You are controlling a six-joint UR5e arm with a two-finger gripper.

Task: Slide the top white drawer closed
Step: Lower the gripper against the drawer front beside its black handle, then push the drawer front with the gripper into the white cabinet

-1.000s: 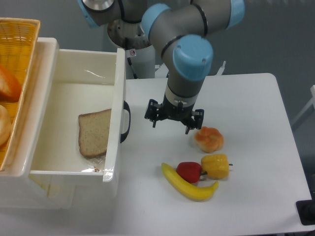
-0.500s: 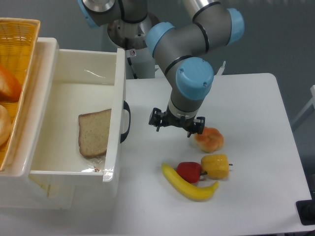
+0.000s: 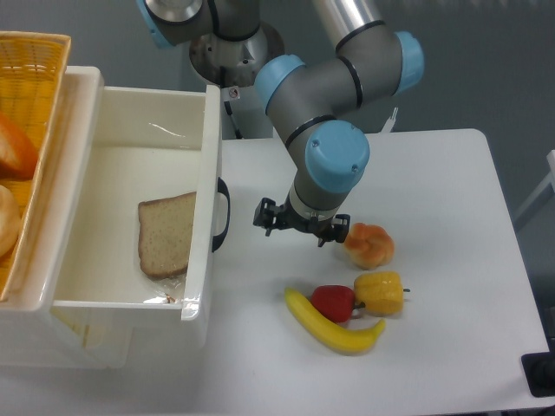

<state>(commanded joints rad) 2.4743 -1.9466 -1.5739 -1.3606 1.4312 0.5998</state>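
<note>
The top white drawer (image 3: 113, 121) stands pulled far out to the right from its white cabinet. A slice of bread (image 3: 166, 232) lies inside it. Its black curved handle (image 3: 223, 214) faces right on the front panel. My gripper (image 3: 300, 228) hangs above the table a short way right of the handle, not touching it. Its dark fingers point down and look spread apart with nothing between them. The lower drawer is hidden under the top one.
A yellow wicker basket (image 3: 35, 61) with bread rolls sits on the cabinet at far left. On the table right of the gripper lie a bun (image 3: 368, 245), a red pepper (image 3: 334, 302), a yellow pepper (image 3: 380, 292) and a banana (image 3: 329, 328).
The gripper has dipped slightly and shifted a little left toward the drawer handle, and the wrist has turned. The drawer and the food have not moved.
</note>
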